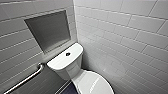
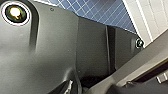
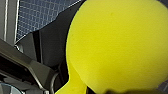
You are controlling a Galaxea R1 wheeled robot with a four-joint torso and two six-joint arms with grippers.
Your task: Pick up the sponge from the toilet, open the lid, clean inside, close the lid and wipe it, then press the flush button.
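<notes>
— Where is the sponge [image 3: 115, 42]?

— Off the toilet [image 1: 75, 72]. In the right wrist view it sits close up against the camera, with the blue tiled floor [image 3: 37, 15] behind it.

— How does it look?

— Bright yellow-green, matt and finely grained, with a broad rounded outline and a narrower lobe curving out at one side. No marks on its face.

— And the right pincer [image 3: 125, 91]?

— Clamped on the sponge, as far as I can see: a dark edge overlaps the sponge's rim, and nothing else carries it.

— The left pincer?

— I cannot tell whether it is apart or together; the left wrist view gives dark robot parts, blue floor and a strip of white tile.

— The toilet itself?

— White and glossy, in the corner of two white-tiled walls [image 1: 120, 37]. The lid [image 1: 96, 83] lies down over the bowl. The flat tank top [image 1: 60, 61] carries a small dark round flush button [image 1: 67, 54] near its middle.

— Anything around it?

— A recessed grey niche [image 1: 48, 30] in the wall above the tank, and a metal grab bar [image 1: 27, 78] slanting along the same wall, beside the tank.
</notes>
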